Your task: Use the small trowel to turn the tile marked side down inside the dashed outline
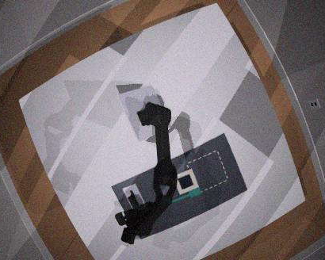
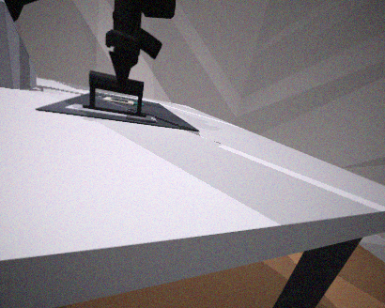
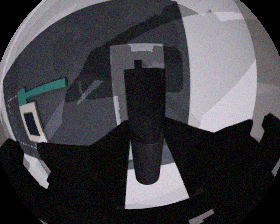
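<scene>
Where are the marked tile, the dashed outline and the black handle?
Marked tile (image 1: 185,181) (image 2: 120,100) (image 3: 32,124): top, exterior, wrist; face.
Dashed outline (image 1: 217,151) (image 3: 28,145): top, wrist; dashed edge.
Black handle (image 1: 131,196) (image 2: 100,78) (image 3: 145,100): top, exterior, wrist; grip bar.

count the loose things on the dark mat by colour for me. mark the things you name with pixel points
black-handled piece (image 1: 127,191) (image 2: 98,77) (image 3: 146,100): 1
teal piece (image 1: 194,193) (image 2: 135,102) (image 3: 46,89): 1
cream tile with a dark square (image 1: 185,181) (image 2: 119,100) (image 3: 32,123): 1
total: 3

- Pale table (image 1: 180,71) (image 2: 129,188), dark leg (image 2: 316,272)
- Orange-brown floor (image 1: 49,226) (image 2: 251,286)
- Grey wall (image 1: 303,43) (image 2: 293,61), a small socket (image 1: 315,104)
- Light falling in slanting bands
</scene>
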Robot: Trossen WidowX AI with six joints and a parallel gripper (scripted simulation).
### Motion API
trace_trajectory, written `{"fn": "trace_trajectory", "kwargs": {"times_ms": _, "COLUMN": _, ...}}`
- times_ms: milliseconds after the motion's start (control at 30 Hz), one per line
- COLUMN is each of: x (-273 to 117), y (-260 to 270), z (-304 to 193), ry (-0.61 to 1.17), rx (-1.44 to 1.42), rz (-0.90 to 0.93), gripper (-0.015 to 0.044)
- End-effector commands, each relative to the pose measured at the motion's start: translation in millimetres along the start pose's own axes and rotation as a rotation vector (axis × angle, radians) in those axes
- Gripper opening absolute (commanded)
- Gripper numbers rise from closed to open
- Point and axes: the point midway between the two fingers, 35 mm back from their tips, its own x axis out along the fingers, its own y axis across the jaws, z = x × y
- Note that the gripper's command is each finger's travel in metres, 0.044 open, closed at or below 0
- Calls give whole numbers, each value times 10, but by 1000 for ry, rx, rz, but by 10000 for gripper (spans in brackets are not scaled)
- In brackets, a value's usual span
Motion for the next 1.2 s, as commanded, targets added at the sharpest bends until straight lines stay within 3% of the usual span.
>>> {"fn": "trace_trajectory", "kwargs": {"times_ms": 0, "x": 8, "y": 0, "z": -4, "ry": 1, "rx": -108, "rz": 0, "gripper": 130}}
{"fn": "trace_trajectory", "kwargs": {"times_ms": 833, "x": 9, "y": 0, "z": -4, "ry": 1, "rx": -836, "rz": 1, "gripper": 130}}
{"fn": "trace_trajectory", "kwargs": {"times_ms": 1000, "x": 9, "y": 0, "z": -4, "ry": 1, "rx": -878, "rz": 1, "gripper": 130}}
{"fn": "trace_trajectory", "kwargs": {"times_ms": 1167, "x": 9, "y": 0, "z": -4, "ry": 1, "rx": -878, "rz": 1, "gripper": 261}}
